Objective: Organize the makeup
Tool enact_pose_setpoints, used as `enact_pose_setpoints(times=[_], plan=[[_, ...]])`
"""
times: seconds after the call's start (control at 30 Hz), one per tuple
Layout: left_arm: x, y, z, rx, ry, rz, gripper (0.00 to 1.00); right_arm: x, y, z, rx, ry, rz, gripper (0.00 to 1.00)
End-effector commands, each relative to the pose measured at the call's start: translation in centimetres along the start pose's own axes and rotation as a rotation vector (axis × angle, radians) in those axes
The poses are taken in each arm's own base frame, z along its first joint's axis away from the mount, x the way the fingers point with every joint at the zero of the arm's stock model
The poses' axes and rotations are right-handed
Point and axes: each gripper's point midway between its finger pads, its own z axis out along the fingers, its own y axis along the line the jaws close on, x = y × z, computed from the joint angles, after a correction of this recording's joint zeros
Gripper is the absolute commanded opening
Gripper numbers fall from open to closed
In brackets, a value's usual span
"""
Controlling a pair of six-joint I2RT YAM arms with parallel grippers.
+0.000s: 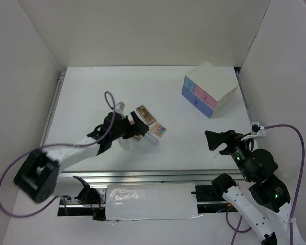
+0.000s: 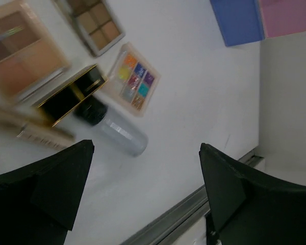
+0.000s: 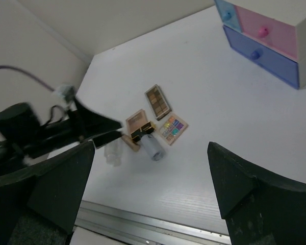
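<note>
Left wrist view: my left gripper [image 2: 145, 163] hangs spread wide, holding nothing; clear tube [image 2: 117, 133] and lipstick [image 2: 74, 94] lie just past my fingertips [image 2: 66, 173], colourful palette [image 2: 133, 79] beside them. My right gripper [image 1: 214, 142] gapes, well apart.

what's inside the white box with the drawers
Only closed fronts show: the white box has its teal drawer, pink drawer and blue drawer shut. Contents are hidden.
</note>
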Motion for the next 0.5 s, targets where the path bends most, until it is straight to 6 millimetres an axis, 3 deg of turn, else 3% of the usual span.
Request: enact_pose_setpoints(times=[0.0,0.03,0.07,0.17,0.2,0.23,0.27,0.3,0.37,0.4,0.47], plan=[[-3.9,-11.8,4.0,0.489,-0.027,-0.087,0.96,-0.4,3.0,0.3,-0.125,0.015,0.042,1.0],[-5.5,-14.8,4.9,0.587,-0.038,-0.09,0.94,-0.3,3.2,0.2,-0.14,0.022,0.042,1.0],[-4.0,-13.5,8.9,0.58,0.02,-0.131,0.91,-0.3,3.5,0.1,-0.151,0.026,0.044,1.0],[-4.6,-16.6,14.1,0.748,0.075,-0.207,0.87,-0.3,3.7,-0.4,-0.169,0.037,0.051,1.0],[-4.6,-16.9,15.4,0.762,0.1,-0.253,0.99,-0.4,3.9,-0.8,-0.182,0.031,0.052,1.0],[-5.0,-17.5,17.7,0.784,0.092,-0.256,0.99,-0.5,3.9,-1.0,-0.188,0.028,0.053,1.0],[-5.2,-17.9,18.5,0.783,0.087,-0.265,0.99,-0.6,4.1,-1.3,-0.202,0.021,0.053,1.0],[-6.1,-19.5,19.1,0.806,0.059,-0.238,0.99,-0.6,4.1,-1.5,-0.208,0.02,0.054,1.0],[-5.8,-18.4,22.2,0.702,0.053,-0.246,1.0,-0.5,4.2,-1.8,-0.224,0.021,0.053,1.0],[-7.0,-20.5,22.4,0.732,0.018,-0.206,0.99,-0.5,4.3,-1.8,-0.23,0.018,0.052,1.0],[-6.6,-19.4,25.1,0.66,0.023,-0.214,0.99,0.0,4.4,-1.7,-0.241,0.032,0.048,1.0]])
